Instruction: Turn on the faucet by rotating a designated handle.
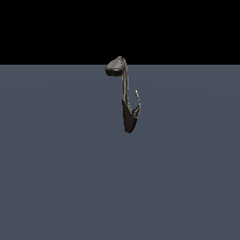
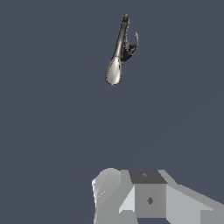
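Grey gripper (image 2: 148, 199) cropped, fingers unseen, state unclear; faucet (image 1: 125, 96) well apart, handle (image 1: 138, 101) faint.

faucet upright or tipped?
Upright: the faucet stands on its pointed base with its neck rising; the handle juts beside it, untouched.

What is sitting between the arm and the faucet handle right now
Nothing visible. In the wrist view only bare grey floor separates the arm from the faucet and its handle.

Dark faucet (image 1: 127, 117) is standing upright, its thin neck curving up to an oval spout head; small silvery handle (image 1: 137, 101) is jutting from the base on the exterior view's right.
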